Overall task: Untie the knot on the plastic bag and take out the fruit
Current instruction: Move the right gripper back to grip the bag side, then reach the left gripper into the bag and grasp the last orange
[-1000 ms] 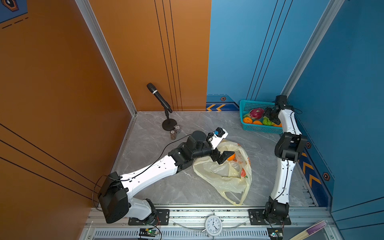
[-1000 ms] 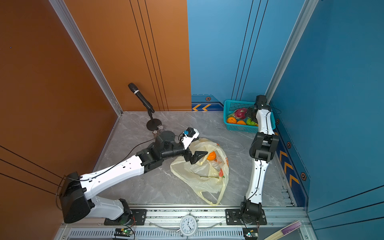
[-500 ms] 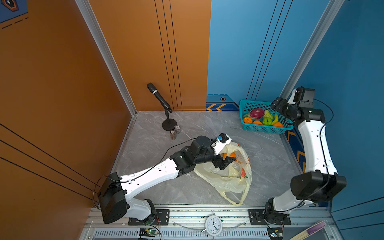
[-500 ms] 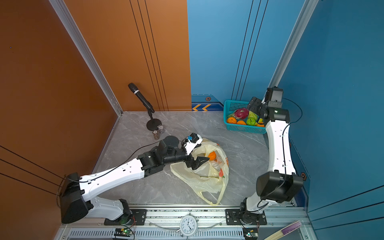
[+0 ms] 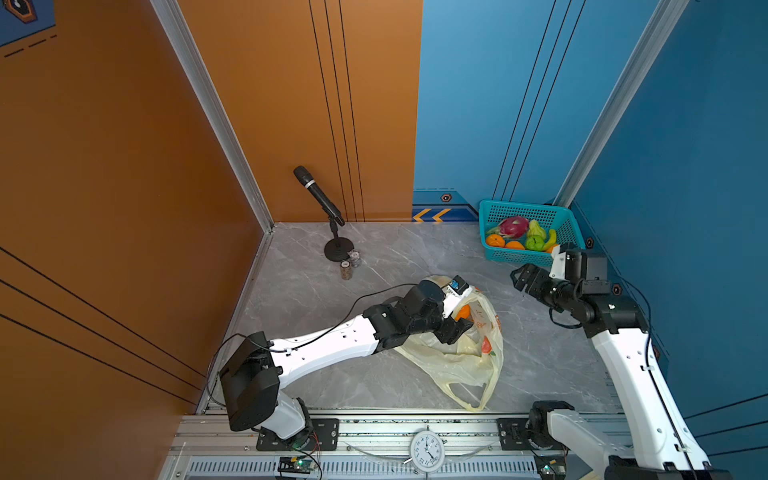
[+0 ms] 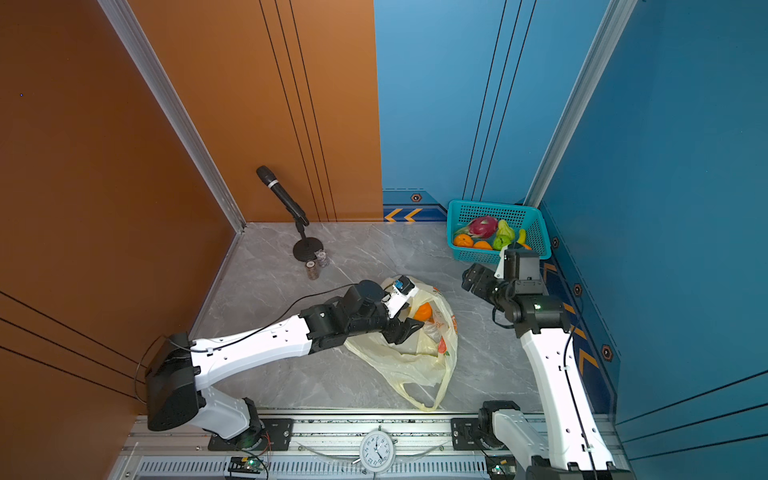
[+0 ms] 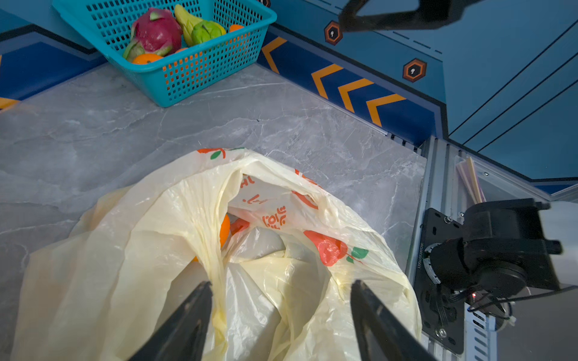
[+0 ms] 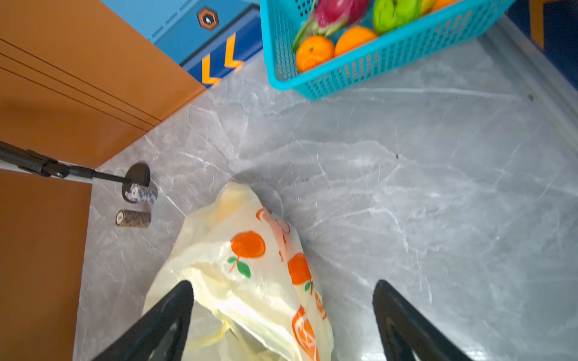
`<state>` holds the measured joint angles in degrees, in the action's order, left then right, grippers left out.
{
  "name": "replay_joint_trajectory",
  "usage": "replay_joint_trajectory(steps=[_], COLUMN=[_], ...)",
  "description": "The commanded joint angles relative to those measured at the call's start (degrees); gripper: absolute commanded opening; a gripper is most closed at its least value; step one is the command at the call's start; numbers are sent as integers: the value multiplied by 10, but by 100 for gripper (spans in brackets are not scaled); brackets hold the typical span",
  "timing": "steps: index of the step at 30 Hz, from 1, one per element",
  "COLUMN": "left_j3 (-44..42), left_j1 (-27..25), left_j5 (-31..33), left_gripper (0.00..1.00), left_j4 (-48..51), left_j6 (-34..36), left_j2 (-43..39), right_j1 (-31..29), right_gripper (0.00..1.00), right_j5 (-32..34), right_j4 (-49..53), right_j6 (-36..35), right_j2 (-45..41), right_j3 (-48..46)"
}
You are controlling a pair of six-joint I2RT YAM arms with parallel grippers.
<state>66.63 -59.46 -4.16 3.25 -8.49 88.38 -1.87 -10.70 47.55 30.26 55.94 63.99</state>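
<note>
The plastic bag [image 5: 457, 365] — thin, translucent, pale yellow, printed with orange-red fruit — lies slumped on the grey marble-patterned tabletop [image 5: 374, 257] in both top views, its mouth gaping. No tied knot shows anywhere, so I judge the untying done.

The step in hand is the emptying. A pink dragon fruit [image 5: 514, 226] and other small toy fruit [image 5: 534, 243] already sit in the teal perforated plastic basket [image 5: 559, 224] in the far corner. One small round orange [image 7: 224, 229] lies deep inside the bag, half hidden behind a bunched handle strip [image 7: 215, 256].

The left gripper [image 7: 280, 282] is above the bag's mouth with its fingers apart, gripping nothing. The right gripper [image 8: 284, 281] hangs between basket and bag, spread wide and empty, pointing toward the bag's far end.

Next, I judge, the left fingers need to reach past the strip and straddle the orange itself — closing where they are would likely catch only air. The right gripper could pin the rim so the bag does not drag along.
</note>
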Motion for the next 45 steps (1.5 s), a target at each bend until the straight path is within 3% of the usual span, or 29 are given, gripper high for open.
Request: replay_joint_trajectory(steps=[1,10,16,21,25,29,31,35,45], left_j3=[37,115,166,193,212,231,241,256,275], left_j1=[-14,-39,-28,-16,-3,10,17,31,58], left_j5=[48,156,175,186,175,176,178,158,91], left_gripper=[63,48,44,44,44,46,48,56,78], left_j4=[27,102,130,122,116,113,112,100,84], left_j6=[-11,6,3,5,4,6,7,3,-36], left_j2=[32,148,224,261,285,310,324,342,379], right_j1=[-21,-85,-153,-187,-207,-220,-223,-227,-232], right_gripper=[90,86,86,84,78,64,51,36,32], right_j5=[15,14,64,67,71,76,77,75,77], right_j4=[50,33,31,-9,-35,-44,-44,-53,-58], right_j6=[43,133,165,184,189,185,184,183,186], right_j2=[-39,-106,-102,-108,-92,-66,-56,-49,-48], right_j3=[-43,-163,-197,-229,-242,-241,-242,-245,-248])
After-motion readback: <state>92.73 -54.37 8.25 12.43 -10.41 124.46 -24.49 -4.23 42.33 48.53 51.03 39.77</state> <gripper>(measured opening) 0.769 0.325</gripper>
